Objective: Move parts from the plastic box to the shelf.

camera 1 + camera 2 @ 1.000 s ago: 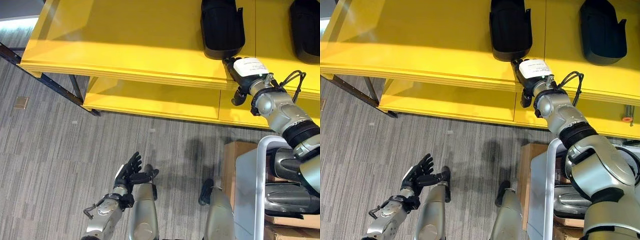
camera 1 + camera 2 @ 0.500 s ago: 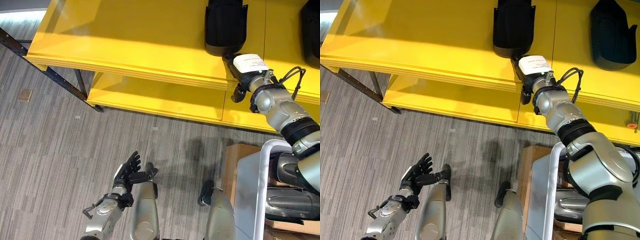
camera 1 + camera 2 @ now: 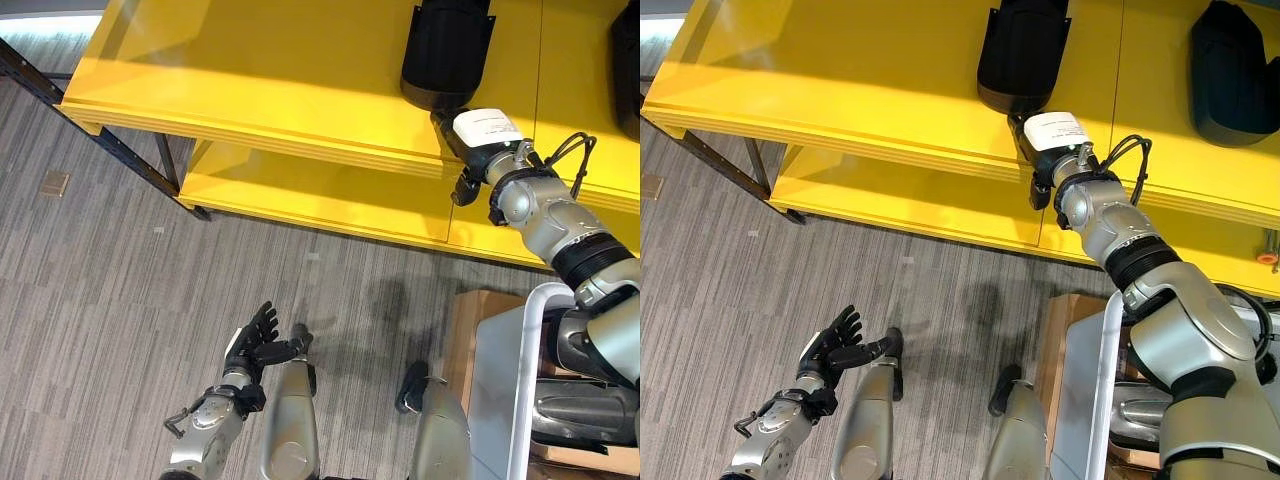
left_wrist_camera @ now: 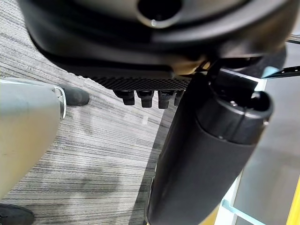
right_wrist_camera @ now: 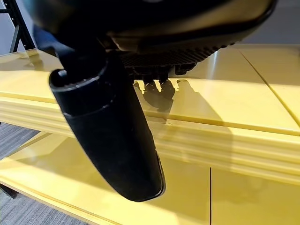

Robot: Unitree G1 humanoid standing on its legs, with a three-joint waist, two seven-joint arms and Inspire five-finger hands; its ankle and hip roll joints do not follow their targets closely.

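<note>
Yellow shelf: two tiers, black parts on top.
Black part: on the shelf's top tier, near its front edge.
Right hand: at that edge just beside the part; fingers spread.
Left hand: low over the floor before the shelf, fingers spread, empty.
Plastic box: below the shelf, holding grey parts.

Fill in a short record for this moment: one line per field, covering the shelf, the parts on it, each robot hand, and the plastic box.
shelf: yellow shelf with a lower tier beneath it
parts on shelf: black part near the front edge; second black part further right
right hand: raised at the shelf's front edge, just below the nearer part; fingers spread
left hand: low over the grey floor, fingers spread, empty
plastic box: white, at lower right, dark parts inside
</note>
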